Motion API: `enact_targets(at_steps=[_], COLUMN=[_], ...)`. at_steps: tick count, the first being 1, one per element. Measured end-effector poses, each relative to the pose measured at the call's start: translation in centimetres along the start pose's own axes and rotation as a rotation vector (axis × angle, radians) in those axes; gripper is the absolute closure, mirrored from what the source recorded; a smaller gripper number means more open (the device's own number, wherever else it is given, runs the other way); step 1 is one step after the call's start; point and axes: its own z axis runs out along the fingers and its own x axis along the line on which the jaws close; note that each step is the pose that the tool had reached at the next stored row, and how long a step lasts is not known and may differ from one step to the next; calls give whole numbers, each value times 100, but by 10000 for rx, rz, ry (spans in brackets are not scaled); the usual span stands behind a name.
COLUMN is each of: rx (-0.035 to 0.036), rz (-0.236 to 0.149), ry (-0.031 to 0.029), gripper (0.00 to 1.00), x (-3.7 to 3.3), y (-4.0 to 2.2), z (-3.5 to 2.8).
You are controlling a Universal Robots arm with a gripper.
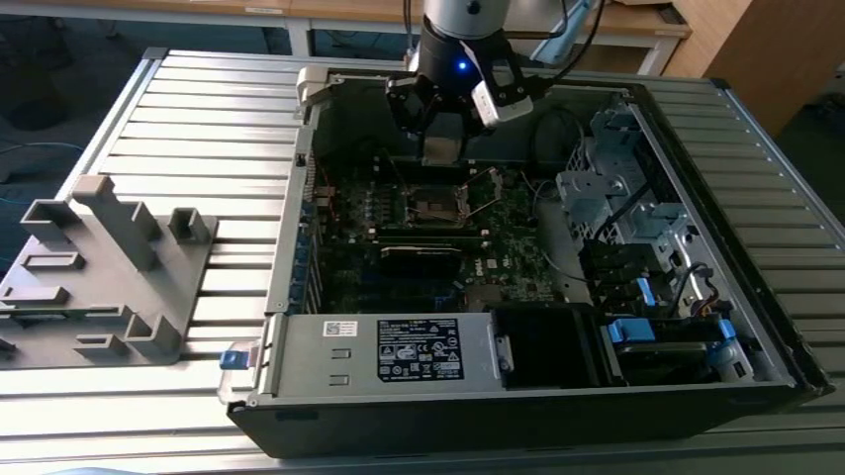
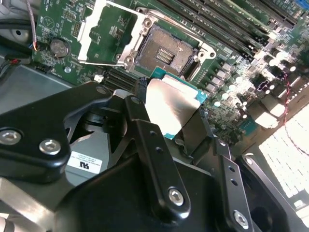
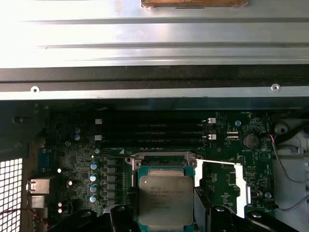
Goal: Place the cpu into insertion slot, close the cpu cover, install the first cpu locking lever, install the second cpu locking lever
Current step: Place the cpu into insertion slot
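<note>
While the cpu (image 2: pixel 171 101) hangs just above the insertion slot (image 2: pixel 164 53), clear of its bare contact field, the black fingers (image 2: pixel 145 140) of the gripper (image 2: pixel 171 116) are pressed against two opposite edges of it, with the gap between them no wider than the chip. Its silver top faces the wrist and carries several lines of grey print. Beside the slot the cpu cover (image 2: pixel 136 41) is swung open and off the slot. Around the slot lies the green motherboard (image 1: pixel 509 267), on the floor of the open computer case (image 1: pixel 281 287). Well away from the slot, at the case's end, a metal power supply (image 1: pixel 330 356) bears a white label (image 1: pixel 420 349) whose text is too small to read.
</note>
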Motion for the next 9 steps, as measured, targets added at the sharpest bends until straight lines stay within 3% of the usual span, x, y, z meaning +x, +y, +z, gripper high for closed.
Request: enact_targets(at_steps=[9], rx=[-3], rz=[0], ry=[-1], gripper=[46], x=[0], y=[0], z=[4])
